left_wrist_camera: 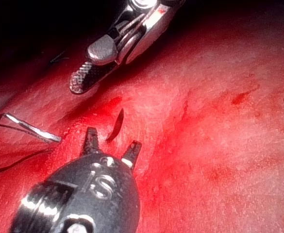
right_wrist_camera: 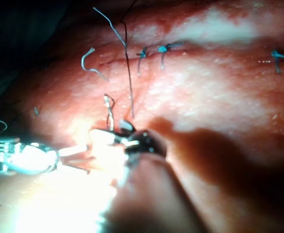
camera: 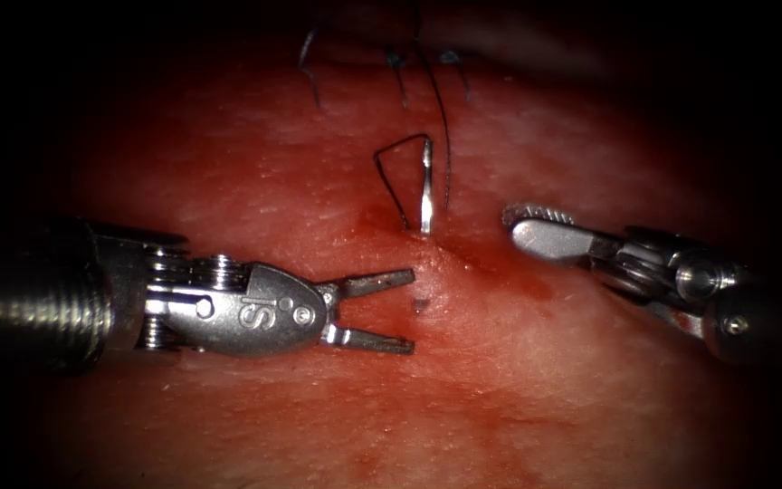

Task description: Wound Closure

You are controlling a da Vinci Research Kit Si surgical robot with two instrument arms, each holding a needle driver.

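Jaws of left tool (camera: 409, 310) spread, empty, "iS" on its housing, right tool (camera: 536, 226) jaws spread apart, empty, needle (camera: 426, 186) standing in tissue (camera: 518, 389).

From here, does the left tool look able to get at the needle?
Probably yes. The left tool has its jaws open and holds nothing; the needle stands in the tissue just beyond its tips, with bare tissue between. The right tool sits off to the right.

endoscope above-front | wrist views close — all share needle (camera: 426, 186)
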